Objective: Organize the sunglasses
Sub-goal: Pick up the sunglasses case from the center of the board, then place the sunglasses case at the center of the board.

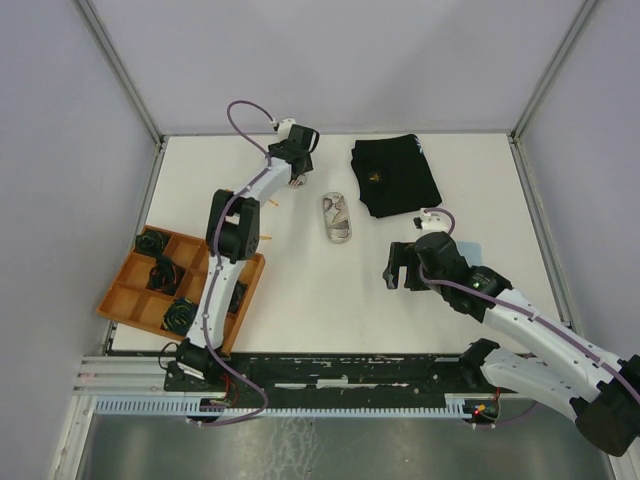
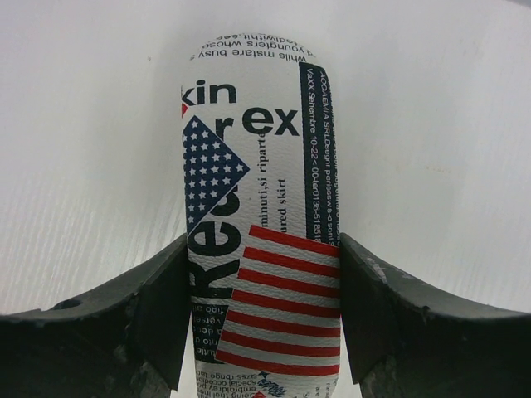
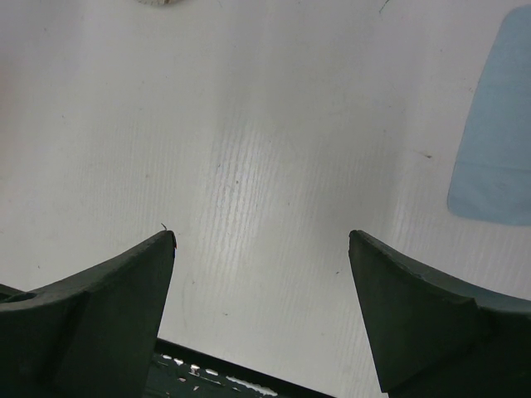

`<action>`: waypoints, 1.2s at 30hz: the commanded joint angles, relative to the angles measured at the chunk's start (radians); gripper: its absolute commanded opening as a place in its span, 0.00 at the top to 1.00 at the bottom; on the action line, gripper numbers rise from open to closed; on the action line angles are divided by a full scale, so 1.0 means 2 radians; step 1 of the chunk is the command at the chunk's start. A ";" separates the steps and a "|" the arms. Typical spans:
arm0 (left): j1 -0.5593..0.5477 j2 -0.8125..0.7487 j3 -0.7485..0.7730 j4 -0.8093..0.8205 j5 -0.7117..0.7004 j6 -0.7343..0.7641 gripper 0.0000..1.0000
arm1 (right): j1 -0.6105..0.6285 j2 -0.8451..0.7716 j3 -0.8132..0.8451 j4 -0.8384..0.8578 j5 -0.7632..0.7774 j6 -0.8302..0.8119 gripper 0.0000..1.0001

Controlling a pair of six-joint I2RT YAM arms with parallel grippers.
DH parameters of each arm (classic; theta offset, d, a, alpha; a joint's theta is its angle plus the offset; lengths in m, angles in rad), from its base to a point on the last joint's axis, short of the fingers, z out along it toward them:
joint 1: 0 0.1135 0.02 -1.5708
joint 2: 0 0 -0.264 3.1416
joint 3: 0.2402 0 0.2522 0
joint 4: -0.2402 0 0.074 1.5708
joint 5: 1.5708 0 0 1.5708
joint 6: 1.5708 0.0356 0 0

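In the left wrist view a white oval glasses case [image 2: 257, 166], printed with text and stars and stripes, stands lengthwise between my left gripper's [image 2: 262, 245] jaws. Both fingers press its sides. From above, that gripper [image 1: 294, 172] is at the table's back left and hides this case. Thin orange slivers [image 1: 271, 202] show beside the left arm, perhaps the amber sunglasses; the rest is hidden. The white sunglasses are out of view. My right gripper [image 1: 398, 268] [image 3: 261, 240] hangs open over bare table right of centre.
A second printed case [image 1: 337, 217] lies mid-table. A black folded cloth [image 1: 395, 172] sits at the back. An orange compartment tray [image 1: 128, 300] holding dark items is at the front left. A light blue cloth [image 3: 498, 141] lies right of the right gripper.
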State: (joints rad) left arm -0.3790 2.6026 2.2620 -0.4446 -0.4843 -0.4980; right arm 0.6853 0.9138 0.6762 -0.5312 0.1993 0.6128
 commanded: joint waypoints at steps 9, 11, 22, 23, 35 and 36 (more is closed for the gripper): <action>-0.025 -0.284 -0.275 0.093 0.035 0.030 0.53 | -0.001 -0.023 0.017 0.011 -0.005 0.014 0.06; -0.040 -0.334 -0.336 0.110 0.041 0.025 0.53 | -0.001 -0.026 0.018 0.010 -0.009 0.016 0.06; -0.153 -0.596 -0.626 0.191 0.160 -0.005 0.56 | -0.001 -0.064 0.026 -0.017 -0.002 0.020 0.06; -0.169 -0.613 -0.644 0.191 0.159 -0.006 0.56 | -0.001 -0.068 0.025 -0.020 0.003 0.020 0.06; -0.334 -0.664 -0.801 0.222 0.087 -0.057 0.57 | -0.001 -0.088 0.003 -0.032 0.019 0.033 0.06; -0.346 -0.657 -0.804 0.229 0.082 -0.056 0.57 | -0.001 -0.087 0.004 -0.033 0.019 0.032 0.06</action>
State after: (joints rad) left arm -1.0153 1.2697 0.6739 -0.1036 -0.2481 -0.5545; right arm 0.6849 0.7471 0.6823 -0.6025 0.2184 0.6678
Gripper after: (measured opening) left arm 0.694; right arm 0.935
